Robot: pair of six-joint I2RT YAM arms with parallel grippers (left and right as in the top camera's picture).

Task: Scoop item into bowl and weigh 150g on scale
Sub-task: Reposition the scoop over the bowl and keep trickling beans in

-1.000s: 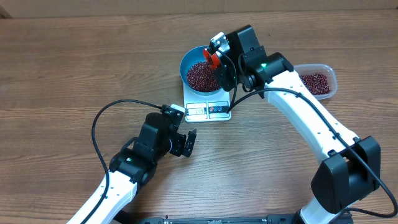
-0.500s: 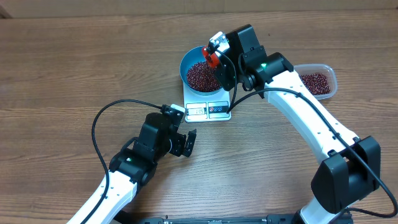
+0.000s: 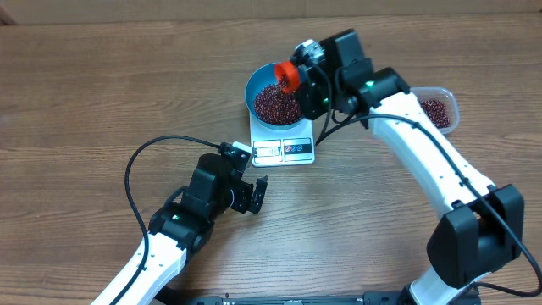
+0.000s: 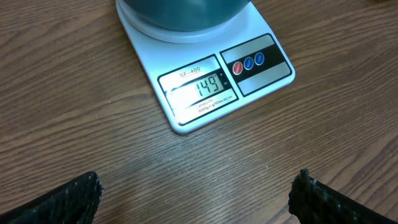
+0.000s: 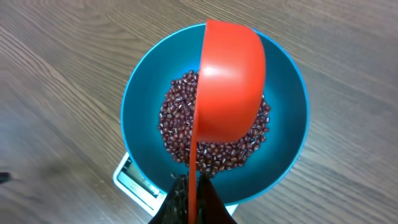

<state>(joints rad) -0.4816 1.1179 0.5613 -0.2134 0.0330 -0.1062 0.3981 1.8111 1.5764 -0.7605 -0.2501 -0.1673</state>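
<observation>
Pictured left to right across a brown, wood-grain surface [image 3: 85, 102]. At near left, the left tool [image 3: 257, 195], matte black, jaws spread wide and gripping nothing, set apart from the scale and pointed toward it. Just beyond, toward the middle, the scale [image 4: 205, 87]: flat, white, smooth plastic, rounded corners, a small display reading 149 beside a dark panel with three round buttons. Seated squarely on its platform, the bowl [image 5: 143, 93], round, deep, glossy bright blue plastic, about as wide as the scale. Heaped loosely in its bottom, the beans [image 5: 180, 118], tiny, oval, shiny maroon. Directly above the heap and clear of it, a red scoop [image 5: 230, 81], smooth plastic, only its rounded outside showing to the right wrist camera, its thin handle running back into the right tool [image 5: 189, 199]. Clenched tight on that handle, dark fingers on either side, hanging over the near rim of the bowl in the wrist view. At far right, partly behind the white right arm, a clear tub [image 3: 452, 119] with rounded corners, more maroon beans inside.
</observation>
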